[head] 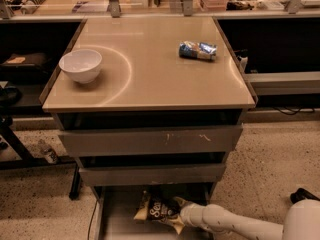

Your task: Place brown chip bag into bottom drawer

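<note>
Camera view, lower centre of frame: the bottom drawer (119,211) is pulled out beneath the two upper drawers (150,140), which leaves its tray open from above. The brown chip bag (156,210) sits over its floor, in my judgement at or near its set-down place. My gripper (177,215) reaches in low from the lower right to pass under those fronts and touches the bag's right end; whether my jaws pinch it or stand spread, I cannot tell.
</note>
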